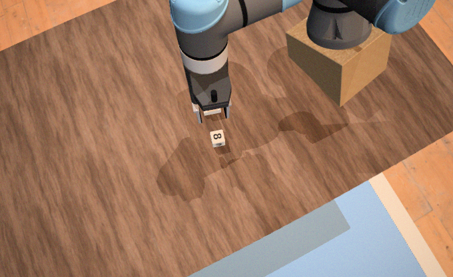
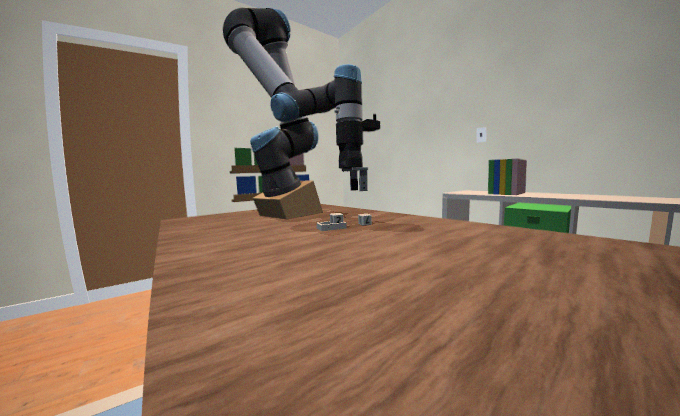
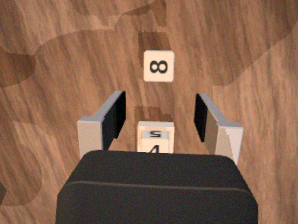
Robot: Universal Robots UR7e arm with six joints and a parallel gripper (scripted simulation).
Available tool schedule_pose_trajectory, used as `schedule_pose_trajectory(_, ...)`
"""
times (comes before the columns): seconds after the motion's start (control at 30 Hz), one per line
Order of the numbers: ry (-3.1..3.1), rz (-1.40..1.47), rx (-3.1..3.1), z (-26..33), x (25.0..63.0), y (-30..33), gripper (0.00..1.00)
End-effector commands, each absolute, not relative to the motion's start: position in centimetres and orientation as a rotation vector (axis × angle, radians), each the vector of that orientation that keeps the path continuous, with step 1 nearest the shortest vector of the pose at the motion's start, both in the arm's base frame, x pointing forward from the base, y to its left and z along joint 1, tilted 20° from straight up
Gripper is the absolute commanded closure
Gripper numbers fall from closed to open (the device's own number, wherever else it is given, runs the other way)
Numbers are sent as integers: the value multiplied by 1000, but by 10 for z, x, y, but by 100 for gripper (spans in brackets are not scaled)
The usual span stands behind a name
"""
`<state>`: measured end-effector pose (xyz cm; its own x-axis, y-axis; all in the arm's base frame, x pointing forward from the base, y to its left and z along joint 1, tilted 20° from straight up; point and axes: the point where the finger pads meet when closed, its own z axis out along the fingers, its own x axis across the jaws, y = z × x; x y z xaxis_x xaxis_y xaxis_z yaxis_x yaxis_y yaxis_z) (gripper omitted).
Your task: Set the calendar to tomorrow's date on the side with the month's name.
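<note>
Cubes first: one cube (image 1: 217, 138) lies loose on the bench (image 1: 84, 137), just below the middle of the top view, its upper face reading 8. In the exterior view this same cube (image 2: 364, 219) stands a little to the right of the tray (image 2: 324, 225), apart from it, with a 4 seeming to face the camera, though it is small. The other cube (image 2: 337, 218) sits in the tray's right half, showing what looks like a 2. The tray's left half appears unfilled. In the wrist view the tray cube (image 3: 154, 137) lies at the lower middle, partly cut off by the pincer body, with a 4 on top.

The pincer (image 1: 212, 115) hangs well above the bench over the tray, jaws fully apart and holding nothing.

As a judgement, the task is at an early-to-middle stage: one cube is out of the tray and must go back in beside the other, with the right digits upright toward the month's side. Which digits are needed cannot be read here, as the month's name is not legible.
</note>
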<state>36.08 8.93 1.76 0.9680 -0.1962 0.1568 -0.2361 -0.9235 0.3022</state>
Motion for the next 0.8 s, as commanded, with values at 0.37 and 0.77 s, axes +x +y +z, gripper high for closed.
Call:
schedule_pose_trajectory(0.37, 257, 82, 2796, 20, 352, 77, 0)
schedule_pose_trajectory(0.77, 617, 21, 2735, 24, 348, 67, 0)
